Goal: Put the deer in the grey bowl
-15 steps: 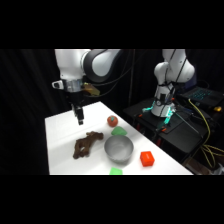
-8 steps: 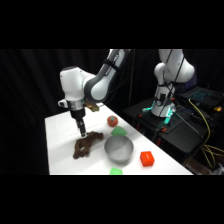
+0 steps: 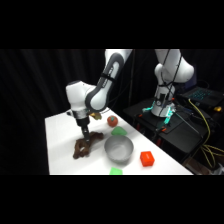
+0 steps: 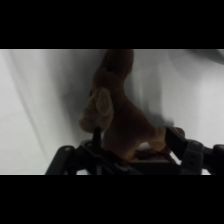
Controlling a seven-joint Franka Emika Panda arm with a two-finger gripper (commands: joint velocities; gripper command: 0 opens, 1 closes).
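The deer (image 3: 80,148), a dark brown plush, lies on the white table (image 3: 60,150) just left of the grey bowl (image 3: 118,149). My gripper (image 3: 86,140) has come down onto its middle. In the wrist view the deer (image 4: 119,112) fills the centre, its body lying between the two black fingers of the gripper (image 4: 134,139), which stand apart on either side of it, open. The bowl holds nothing that I can see.
A small red ball (image 3: 112,120) and a green piece (image 3: 119,131) lie behind the bowl. An orange-red block (image 3: 146,158) sits to its right, another green piece (image 3: 116,171) at the front edge. A second robot arm stands at the upper right.
The arm has lowered from above the table's left part down onto the deer. The deer and the bowl have stayed where they were.
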